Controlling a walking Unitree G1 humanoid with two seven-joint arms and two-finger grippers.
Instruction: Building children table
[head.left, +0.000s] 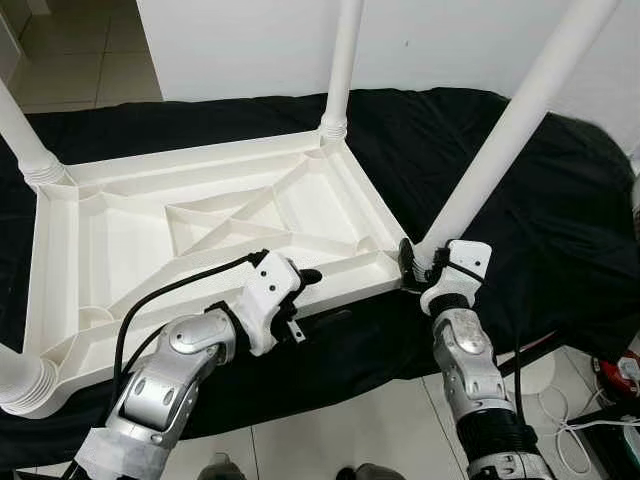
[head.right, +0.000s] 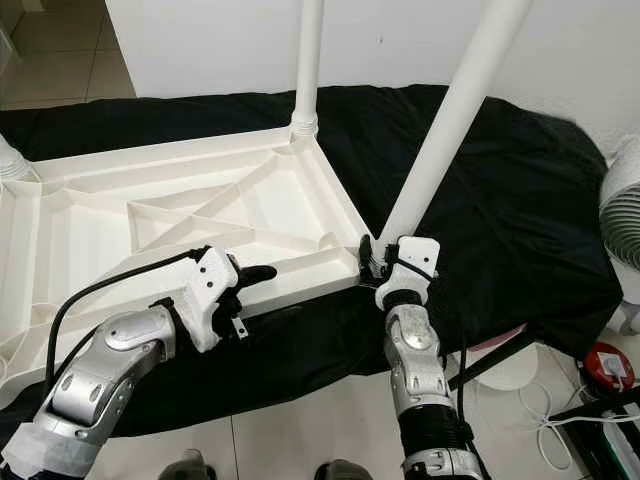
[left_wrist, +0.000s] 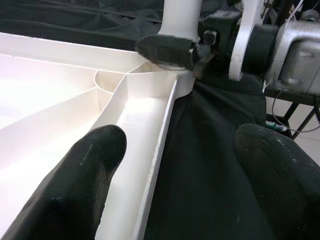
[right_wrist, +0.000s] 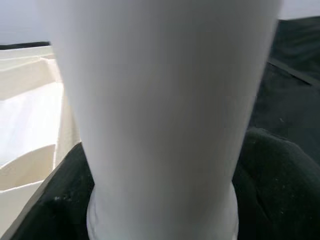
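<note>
While the upturned tabletop (head.left: 200, 225) lies on black cloth (head.left: 520, 200), the right gripper (head.left: 412, 268) clamps the near-right leg (head.left: 500, 140) to seat it; the left gripper (head.left: 300, 283), parted, straddles the near rim as if steadying it.

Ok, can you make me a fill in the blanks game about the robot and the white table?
1. The white tabletop lies upside down on a ____ cloth.
2. The right gripper is closed around a table ____.
3. The left gripper is ____, one finger either side of the tabletop's edge.
4. The legs point ____.

Missing words: black; leg; open; up
</note>
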